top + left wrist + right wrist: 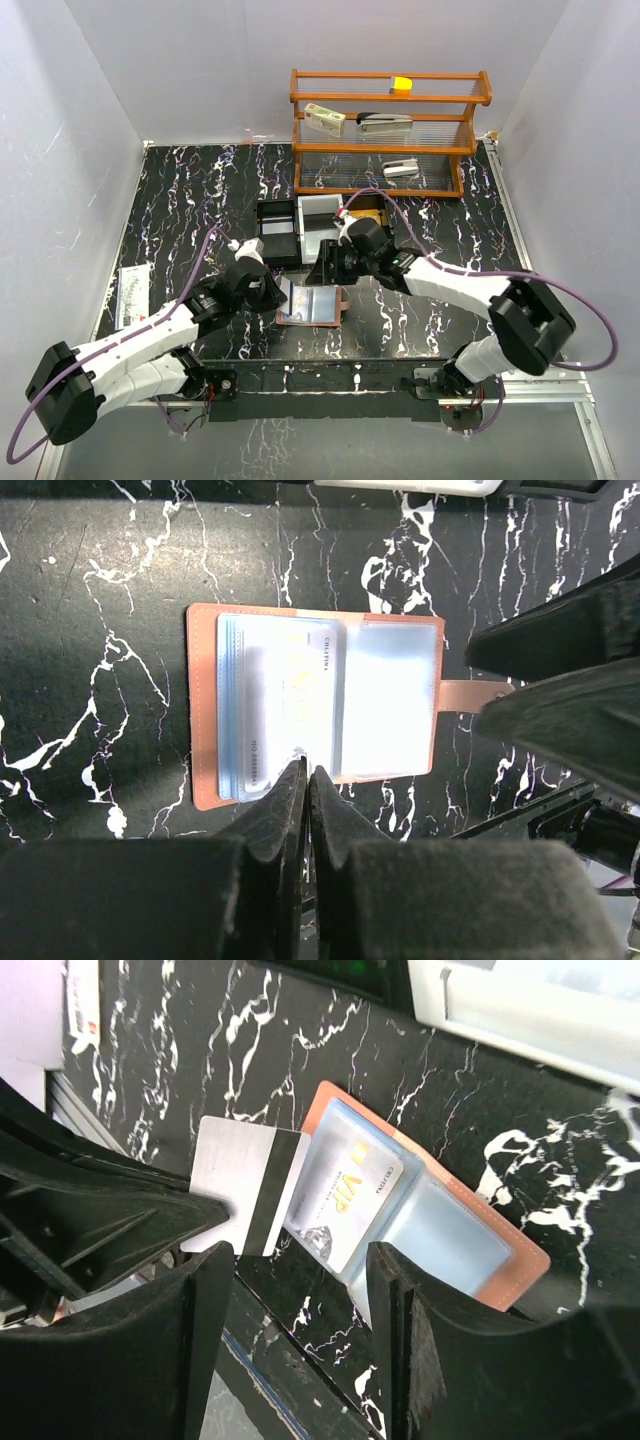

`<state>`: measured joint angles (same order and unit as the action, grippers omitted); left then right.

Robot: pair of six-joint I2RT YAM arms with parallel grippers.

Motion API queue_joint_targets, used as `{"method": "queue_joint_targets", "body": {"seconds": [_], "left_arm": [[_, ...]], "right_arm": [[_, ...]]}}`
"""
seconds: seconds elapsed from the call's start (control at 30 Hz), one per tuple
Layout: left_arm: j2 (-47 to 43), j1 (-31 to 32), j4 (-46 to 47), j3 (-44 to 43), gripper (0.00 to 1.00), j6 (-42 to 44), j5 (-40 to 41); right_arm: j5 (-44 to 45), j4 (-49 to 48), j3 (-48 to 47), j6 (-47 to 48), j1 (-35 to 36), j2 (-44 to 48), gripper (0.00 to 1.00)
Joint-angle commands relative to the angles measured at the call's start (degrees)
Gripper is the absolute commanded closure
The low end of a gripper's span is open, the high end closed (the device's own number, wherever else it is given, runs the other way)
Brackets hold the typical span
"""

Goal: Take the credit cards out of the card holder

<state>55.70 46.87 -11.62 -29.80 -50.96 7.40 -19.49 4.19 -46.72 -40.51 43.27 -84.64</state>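
Card holder (310, 303) — open, inside up for access. My left end effector (306, 780) pinches striped card (245, 1195) (clear of holder); right end effector (300, 1265) wide.

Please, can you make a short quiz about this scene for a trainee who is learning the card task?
1. True or false: the card holder is folded shut.
2. Choose one. Which gripper has its fingers wide apart? (a) the left gripper (b) the right gripper
3. Fill in the missing word: the pale card at the holder's edge has a black ____ across it.

Key: 1 false (it lies open, pockets up); 2 b; 3 stripe.
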Motion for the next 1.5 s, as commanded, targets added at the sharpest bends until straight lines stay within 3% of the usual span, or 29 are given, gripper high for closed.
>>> {"method": "queue_joint_targets", "body": {"seconds": [0.0, 0.33, 0.7, 0.8, 0.93, 1.17, 1.47], "left_arm": [[-3.3, -0.1, 1.5, -1.5, 1.00, 2.0, -0.8], [-7.3, -1.4, 6.2, 1.4, 1.00, 1.8, -6.9], [-10.0, -8.4, 9.8, 3.8, 1.00, 1.2, -15.5], [-10.3, -9.7, 10.4, 4.2, 1.00, 0.6, -17.2], [-10.7, -11.4, 14.4, 5.7, 1.00, -0.9, -19.7], [-8.8, -12.6, 21.4, 6.9, 1.00, -3.8, -22.8], [-5.3, -12.7, 36.9, 10.9, 1.00, -10.2, -24.7]], "right_arm": [[3.6, -2.1, 2.1, -0.4, -1.6, 5.6, 0.44], [3.3, -20.5, 13.8, -5.4, -2.0, 13.3, 0.38], [4.1, -17.7, 14.3, -2.5, -2.1, 18.9, 0.37], [4.0, -16.0, 14.2, -3.6, -2.6, 19.0, 0.26], [1.0, -14.8, 13.4, -3.3, -3.9, 18.3, 0.24], [-5.8, -21.3, 14.7, -5.6, -5.7, 17.8, 0.22], [-12.5, -29.0, 15.3, -7.0, -5.8, 16.9, 0.22]]}}
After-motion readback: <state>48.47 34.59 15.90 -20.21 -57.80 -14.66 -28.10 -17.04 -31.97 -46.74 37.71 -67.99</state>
